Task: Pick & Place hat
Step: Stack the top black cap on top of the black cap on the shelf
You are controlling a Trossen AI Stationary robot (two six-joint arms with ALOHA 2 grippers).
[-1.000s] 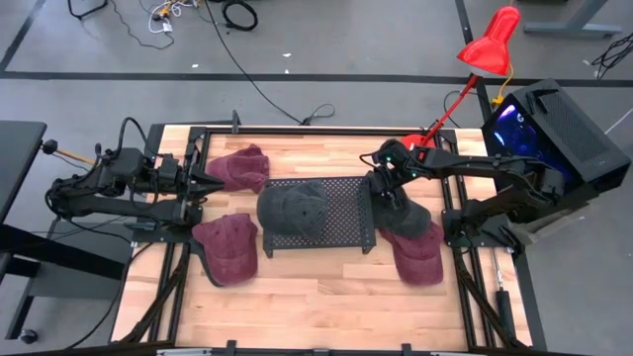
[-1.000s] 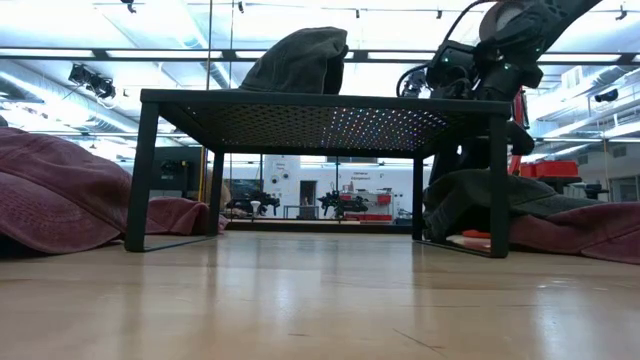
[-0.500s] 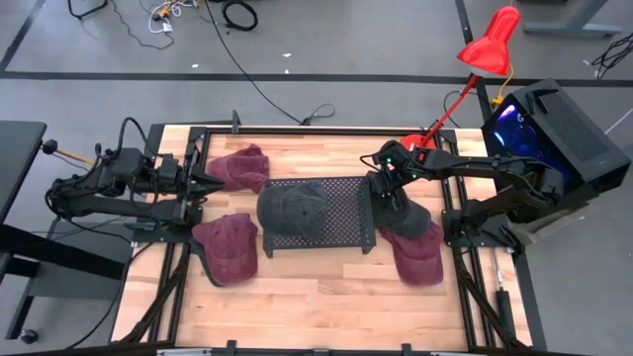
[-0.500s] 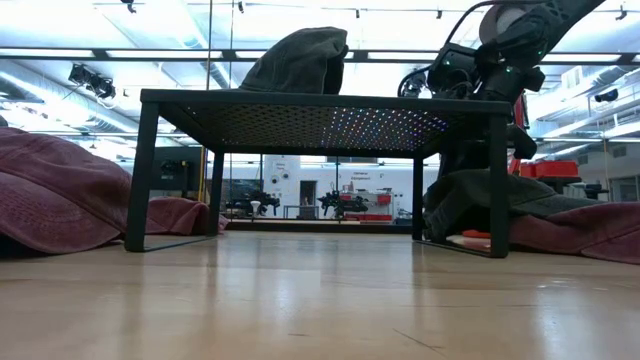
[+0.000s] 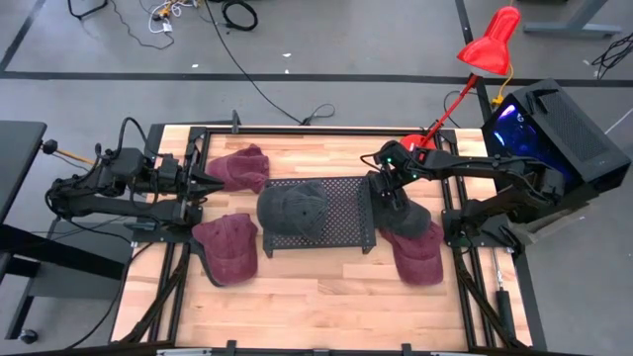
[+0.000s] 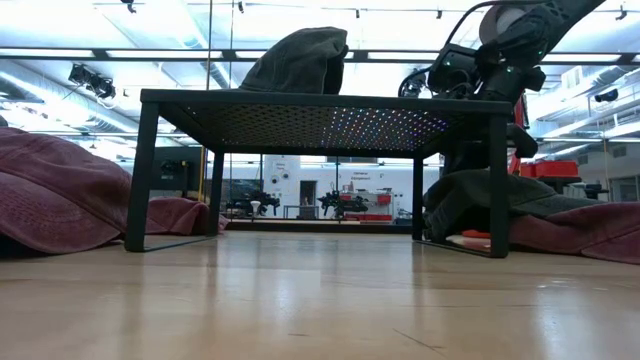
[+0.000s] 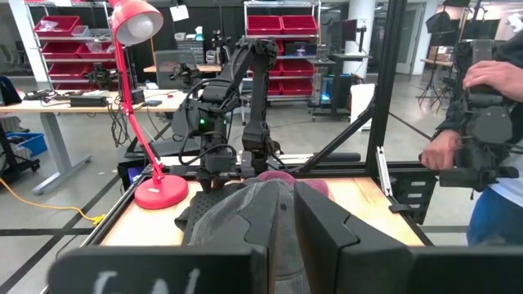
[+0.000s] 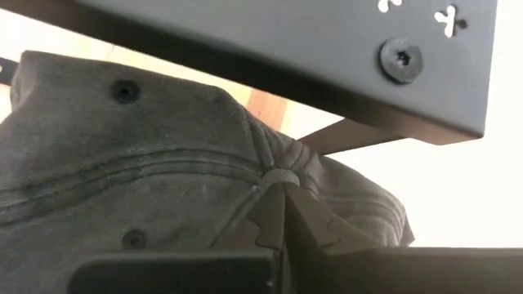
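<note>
**Right gripper pinched on grey cap beside the rack**

Almost nothing has shifted over the last second: the right gripper (image 5: pixel 393 201) remains low at the right end of the black perforated rack (image 5: pixel 341 194), its fingers (image 8: pixel 282 214) closed together on the crown of a dark grey cap (image 5: pixel 408 218) lying directly beneath it. Just beyond that cap lies a maroon cap (image 5: pixel 419 259). A second grey cap (image 5: pixel 293 210) rests on top of the rack. The left gripper (image 5: pixel 201 185) waits at the table's left side, unmoved, jaws indiscernible, flanked by two maroon caps (image 5: pixel 238 167) (image 5: pixel 228 247).
</note>
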